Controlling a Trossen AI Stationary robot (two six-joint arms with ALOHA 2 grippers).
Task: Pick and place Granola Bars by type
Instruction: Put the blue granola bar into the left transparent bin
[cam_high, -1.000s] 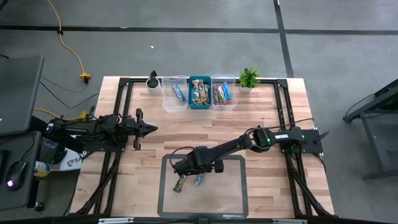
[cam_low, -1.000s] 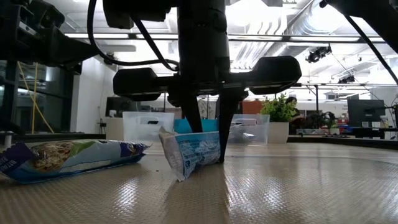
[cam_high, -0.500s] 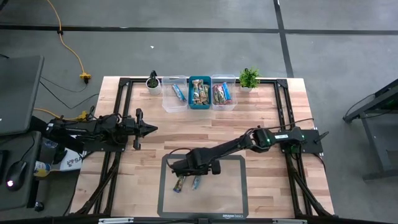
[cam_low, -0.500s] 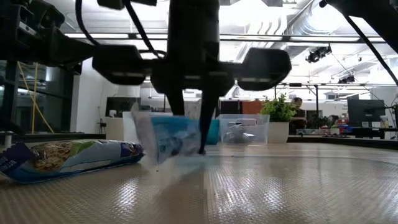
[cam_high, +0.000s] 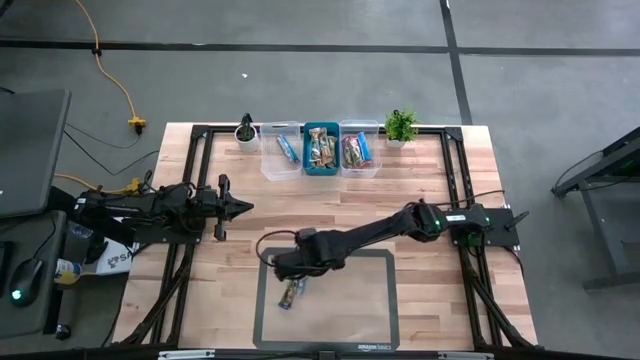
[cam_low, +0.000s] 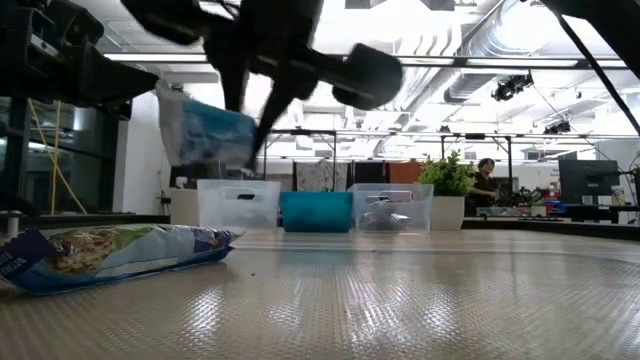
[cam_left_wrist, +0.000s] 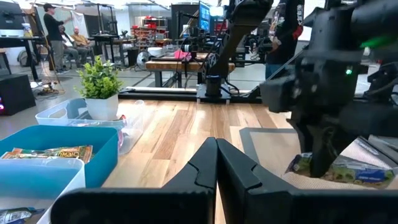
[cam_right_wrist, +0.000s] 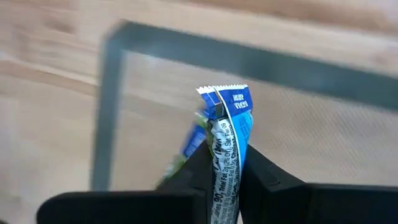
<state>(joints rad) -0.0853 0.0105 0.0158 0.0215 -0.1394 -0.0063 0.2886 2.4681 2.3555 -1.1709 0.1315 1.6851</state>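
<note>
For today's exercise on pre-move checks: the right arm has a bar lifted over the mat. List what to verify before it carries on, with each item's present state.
1. Right gripper shut on the blue-wrapped granola bar: ok.
2. Bar off the grey mat: ok.
3. Second bar, green and blue, left on mat: ok.
4. Left gripper parked at the table's left side, out of the path: ok.
5. Clear bin holding a blue bar open: ok.
6. Grip firmness: cannot tell.

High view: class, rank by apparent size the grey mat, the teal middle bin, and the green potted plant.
1. Grey rectangular mat, largest.
2. Teal plastic middle bin.
3. Green potted plant, smallest; its spreading leaves make it look fairly close to the bin.
</note>
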